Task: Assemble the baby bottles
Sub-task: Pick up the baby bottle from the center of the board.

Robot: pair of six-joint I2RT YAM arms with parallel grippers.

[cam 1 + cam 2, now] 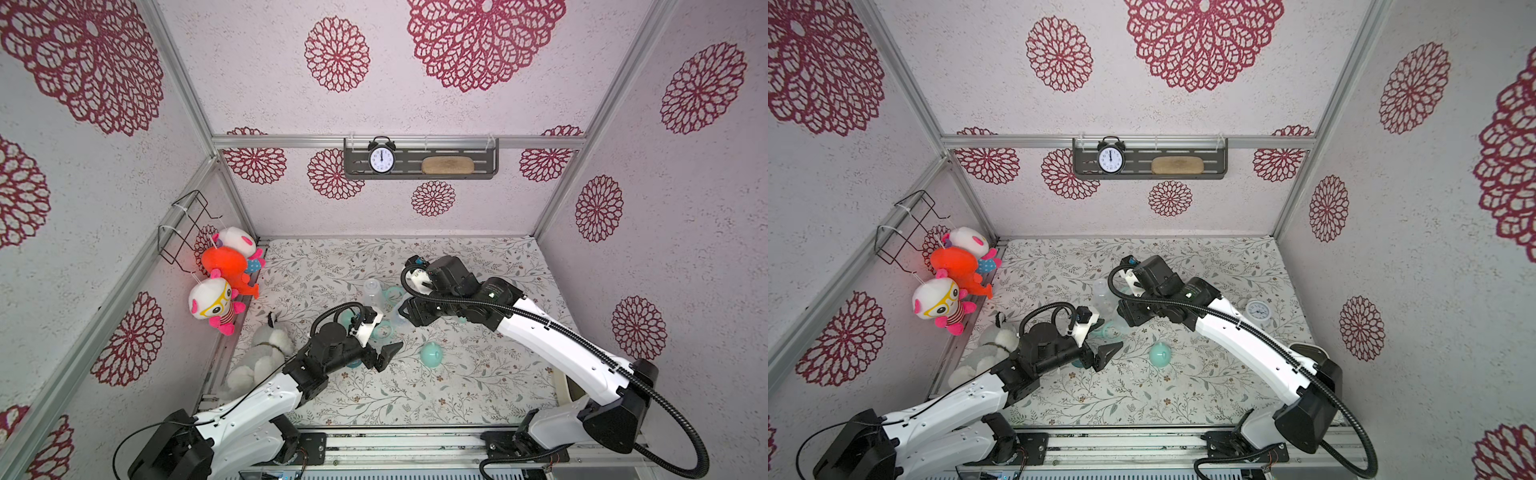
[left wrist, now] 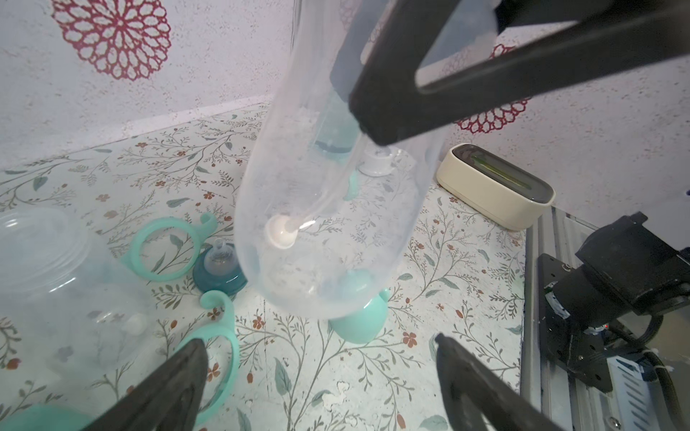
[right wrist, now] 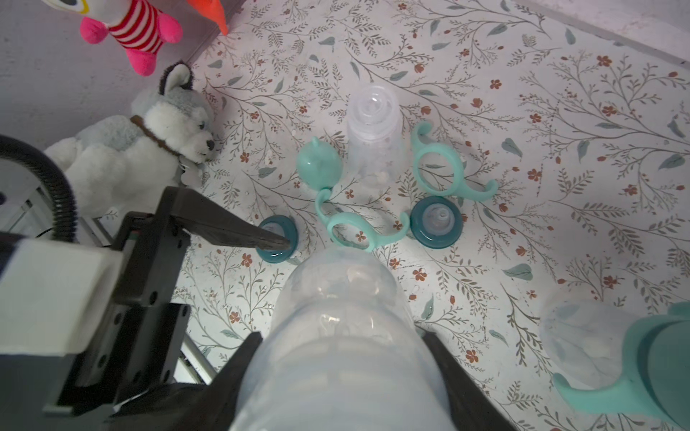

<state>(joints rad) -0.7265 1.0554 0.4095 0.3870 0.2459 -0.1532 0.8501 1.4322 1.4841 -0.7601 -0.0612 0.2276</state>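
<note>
Closest to the right wrist lens: clear plastic bottle body (image 3: 336, 287), clamped across its width by the right gripper (image 3: 341, 337). Black fingers press on both sides. It hangs clear of the floral-print counter (image 1: 457, 395), tilted, free end toward the loose parts. Judgement: held up this way so the other arm can take hold of it.

Top view, left to right:

- Far left of frame: grey-and-white plush husky (image 1: 266, 347) lying at the counter's edge. No part in the job.
- Left of centre: left gripper (image 1: 385, 357), fingers spread wide, nothing between them, well above the parts. The right wrist view shows one finger (image 3: 231, 229) with its tip over a dark teal nipple collar (image 3: 276, 255). Judgement: taking the held bottle from the right gripper is the step in hand.
- Centre: second clear bottle (image 1: 372, 291) standing upright with nothing on its neck. A mint two-handled ring (image 3: 418, 166) lies flat just beside it. The held bottle is near these, under the right wrist.
- Lower, right of centre: mint eared dome cap (image 1: 431, 355), alone, apart from both arms.
- Right: small white alarm clock (image 1: 1255, 311), partly behind the right arm.

A third bottle (image 3: 582, 328), cut off in the right wrist view, seems to wear a mint ring; cap not confirmable. Judgement: two bodies are unfitted, so the task is far from done.
</note>
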